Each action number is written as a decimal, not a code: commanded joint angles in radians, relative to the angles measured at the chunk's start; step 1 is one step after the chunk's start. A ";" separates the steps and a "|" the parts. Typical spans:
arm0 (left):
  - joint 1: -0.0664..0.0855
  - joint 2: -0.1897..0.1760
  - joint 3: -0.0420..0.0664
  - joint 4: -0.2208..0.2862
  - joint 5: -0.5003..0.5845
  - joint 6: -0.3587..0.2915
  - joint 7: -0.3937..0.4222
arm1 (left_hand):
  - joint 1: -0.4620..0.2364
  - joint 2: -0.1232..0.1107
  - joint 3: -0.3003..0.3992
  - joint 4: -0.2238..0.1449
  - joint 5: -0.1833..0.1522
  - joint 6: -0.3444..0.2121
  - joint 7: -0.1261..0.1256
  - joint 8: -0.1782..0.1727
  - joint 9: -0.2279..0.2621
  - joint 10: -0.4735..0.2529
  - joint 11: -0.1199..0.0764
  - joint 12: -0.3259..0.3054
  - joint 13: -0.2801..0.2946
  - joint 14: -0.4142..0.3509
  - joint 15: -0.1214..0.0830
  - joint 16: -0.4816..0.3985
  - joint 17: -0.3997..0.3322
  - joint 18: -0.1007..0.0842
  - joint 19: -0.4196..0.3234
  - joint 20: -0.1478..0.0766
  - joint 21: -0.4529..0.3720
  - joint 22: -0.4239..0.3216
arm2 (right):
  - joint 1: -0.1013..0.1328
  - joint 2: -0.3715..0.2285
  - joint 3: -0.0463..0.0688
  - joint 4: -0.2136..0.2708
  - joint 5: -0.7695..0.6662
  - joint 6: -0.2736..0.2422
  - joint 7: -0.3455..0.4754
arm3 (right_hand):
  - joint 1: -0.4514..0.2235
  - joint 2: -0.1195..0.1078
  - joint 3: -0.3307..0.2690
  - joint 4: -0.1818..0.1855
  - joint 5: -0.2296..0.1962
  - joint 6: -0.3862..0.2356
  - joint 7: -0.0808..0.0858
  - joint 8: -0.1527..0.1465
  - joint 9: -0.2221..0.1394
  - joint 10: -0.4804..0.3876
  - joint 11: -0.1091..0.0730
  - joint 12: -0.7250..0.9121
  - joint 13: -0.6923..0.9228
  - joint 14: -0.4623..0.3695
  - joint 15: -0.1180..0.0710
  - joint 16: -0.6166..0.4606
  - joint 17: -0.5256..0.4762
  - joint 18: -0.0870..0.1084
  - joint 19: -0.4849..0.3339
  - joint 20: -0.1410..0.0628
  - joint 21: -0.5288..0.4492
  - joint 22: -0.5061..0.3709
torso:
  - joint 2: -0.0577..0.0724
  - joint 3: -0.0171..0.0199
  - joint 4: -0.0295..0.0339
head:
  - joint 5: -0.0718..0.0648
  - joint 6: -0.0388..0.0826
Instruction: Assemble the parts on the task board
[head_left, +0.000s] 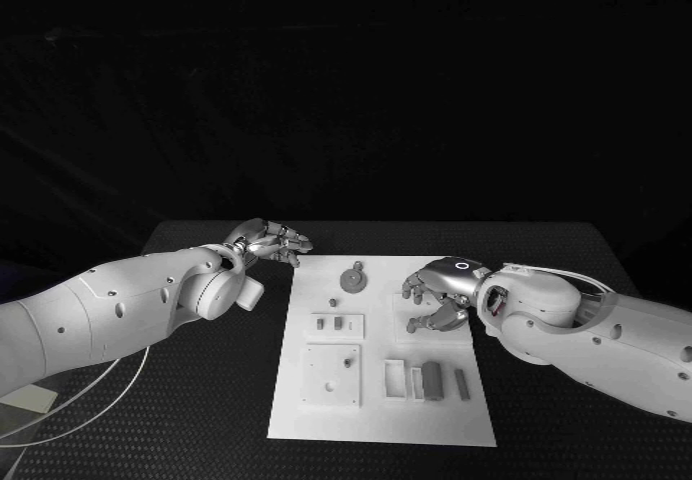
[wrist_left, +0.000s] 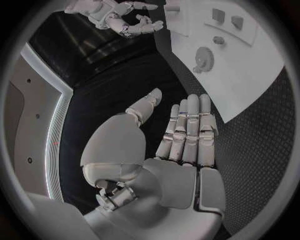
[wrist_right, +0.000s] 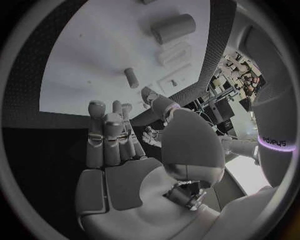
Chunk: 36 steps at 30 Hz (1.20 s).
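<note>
Now both hands hover with nothing in them: the left hand (head_left: 268, 240) sits over the black counter (head_left: 216, 400) just off the far left corner of the task board (head_left: 382, 425), fingers straight and close together, while the right hand (head_left: 437, 297) hangs over the board's right edge, fingers loosely spread. On the board, a grey gear (head_left: 353, 275) stands near the far end, small pegs (head_left: 339, 323) mid-board, and grey blocks (head_left: 430, 380) at the near right.

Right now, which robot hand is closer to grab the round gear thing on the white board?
Probably the right hand. It hovers open over the task board, just beside the gear. The left hand is open too, but off the board's corner over the black table.
</note>
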 joint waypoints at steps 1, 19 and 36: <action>0.001 0.003 0.001 0.001 0.007 0.009 0.016 | -0.008 -0.001 -0.006 -0.001 0.003 -0.003 -0.002 0.005 -0.001 0.004 0.003 0.005 0.002 -0.001 0.004 -0.005 0.001 0.009 0.007 0.002 -0.004 -0.001 | -0.002 0.001 -0.005 0.001 -0.003 0.067 0.016 | 0.005 -0.008 -0.001 0.009 0.002 0.011 -0.001 0.006 0.002 0.002 0.000 0.000 -0.002 -0.008 0.001 0.007 0.001 0.063 -0.008 -0.002 -0.002 0.021 | 0.000 0.0001 0.0014 | 0.001 -0.004; 0.001 0.001 0.001 0.000 0.007 0.010 0.013 | -0.008 0.000 -0.006 -0.001 0.003 -0.003 -0.002 0.005 -0.001 0.004 0.003 0.004 0.002 -0.002 0.004 -0.006 0.001 0.009 0.008 0.002 -0.005 -0.001 | -0.023 0.037 -0.034 -0.025 -0.061 0.016 0.011 | 0.040 0.049 -0.007 -0.015 0.002 0.054 0.016 0.039 0.006 0.045 -0.018 0.025 -0.004 0.011 -0.016 0.015 -0.006 0.063 0.010 -0.012 0.007 0.020 | -0.001 -0.0013 0.0015 | 0.000 -0.008; 0.001 0.000 0.001 0.000 0.009 0.015 0.009 | -0.011 0.001 -0.008 0.001 0.003 -0.003 -0.001 0.005 -0.002 0.004 0.003 0.004 0.002 -0.002 0.004 -0.006 0.002 0.009 0.008 0.003 -0.005 -0.002 | -0.035 0.058 -0.039 -0.039 -0.099 -0.011 0.005 | 0.048 0.150 -0.003 -0.082 0.003 0.133 0.005 0.074 0.004 0.112 -0.044 0.055 -0.003 0.035 -0.042 0.012 -0.015 0.063 0.026 -0.019 0.010 0.019 | -0.001 -0.0016 0.0011 | 0.001 -0.013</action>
